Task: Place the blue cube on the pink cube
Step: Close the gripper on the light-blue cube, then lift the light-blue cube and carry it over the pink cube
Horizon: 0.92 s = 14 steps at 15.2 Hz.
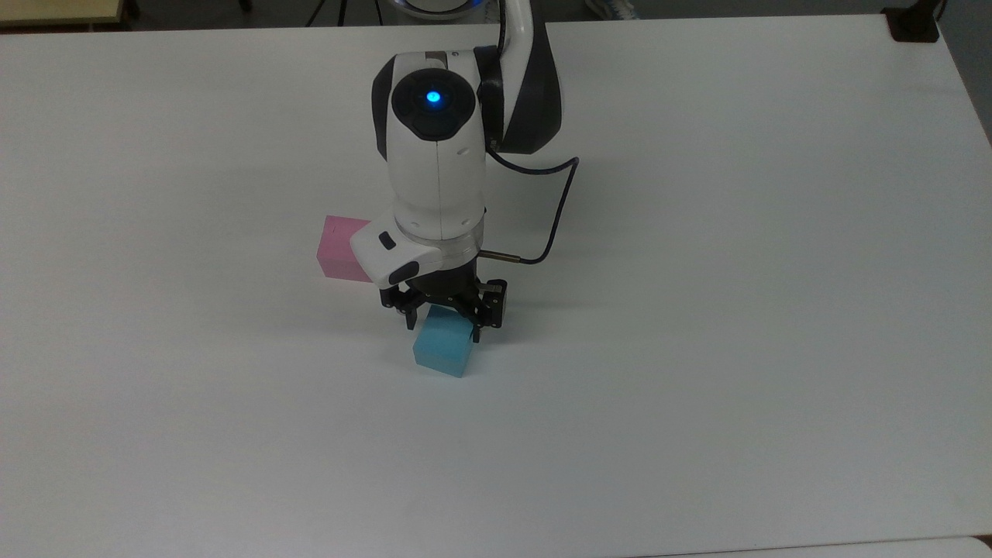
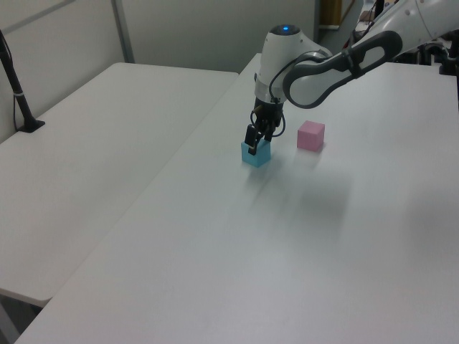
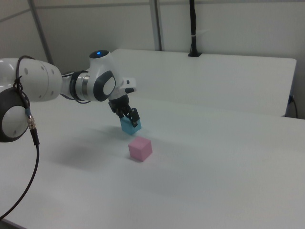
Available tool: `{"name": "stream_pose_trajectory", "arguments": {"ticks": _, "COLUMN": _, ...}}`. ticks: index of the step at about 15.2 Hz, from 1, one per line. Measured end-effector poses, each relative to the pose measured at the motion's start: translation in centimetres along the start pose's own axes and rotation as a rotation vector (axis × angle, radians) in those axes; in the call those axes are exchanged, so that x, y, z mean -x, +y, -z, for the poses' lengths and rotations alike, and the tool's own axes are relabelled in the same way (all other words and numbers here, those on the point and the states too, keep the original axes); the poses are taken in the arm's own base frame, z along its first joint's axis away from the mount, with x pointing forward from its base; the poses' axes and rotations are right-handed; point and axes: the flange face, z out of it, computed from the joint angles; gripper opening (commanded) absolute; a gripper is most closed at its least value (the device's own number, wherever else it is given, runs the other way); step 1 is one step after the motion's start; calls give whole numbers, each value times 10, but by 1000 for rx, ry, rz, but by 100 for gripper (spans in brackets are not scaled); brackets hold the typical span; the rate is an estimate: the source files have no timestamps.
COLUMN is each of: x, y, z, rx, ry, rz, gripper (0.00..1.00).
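Gripper (image 1: 440,324) is down over the blue cube (image 1: 443,353), fingers spread and straddling the cube's upper part, one fingertip on each side. Can't tell from any view whether the pads touch the cube faces; it reads as open around it, not clamped.

Blue cube sits flat on the white table (image 1: 697,387), rotated a bit relative to the table edges in the top view. Pink cube (image 1: 339,248) is also on the table, near the blue one but apart from it, up and to the top view's left, partly hidden behind the white wrist housing (image 1: 391,252).

Left view: gripper (image 2: 255,142) comes in from above onto the blue cube (image 2: 257,155); pink cube (image 2: 310,135) is fully visible here, to the left view's right, clear gap between the two. A second table (image 2: 86,158) adjoins on the left view's left.

Right view: the cubes' order flips. The pink cube (image 3: 140,149) is nearer the camera, with the blue cube (image 3: 129,126) behind it under the gripper (image 3: 130,116). The cable (image 3: 28,157) hanging off the arm shows along the right view's left edge; in the top view the cable (image 1: 554,217) loops off the wrist to the top view's right.
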Motion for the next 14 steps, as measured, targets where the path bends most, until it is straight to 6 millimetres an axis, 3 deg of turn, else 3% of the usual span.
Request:
{"name": "stream_pose_trajectory", "arguments": {"ticks": 2, "x": 2, "y": -4, "z": -5, "rx": 36, "ry": 7, "rz": 5, "gripper": 46}}
{"name": "stream_pose_trajectory", "arguments": {"ticks": 5, "x": 0, "y": -9, "z": -1, "rx": 65, "ry": 30, "rz": 29, "gripper": 45}}
{"name": "stream_pose_trajectory", "arguments": {"ticks": 10, "x": -8, "y": 13, "z": 64, "rx": 106, "ry": 44, "rz": 104, "gripper": 45}}
{"name": "stream_pose_trajectory", "arguments": {"ticks": 12, "x": 0, "y": 32, "z": 85, "rx": 123, "ry": 13, "rz": 110, "gripper": 45}}
{"name": "stream_pose_trajectory", "arguments": {"ticks": 14, "x": 17, "y": 52, "z": 91, "rx": 134, "ry": -17, "rz": 101, "gripper": 45}}
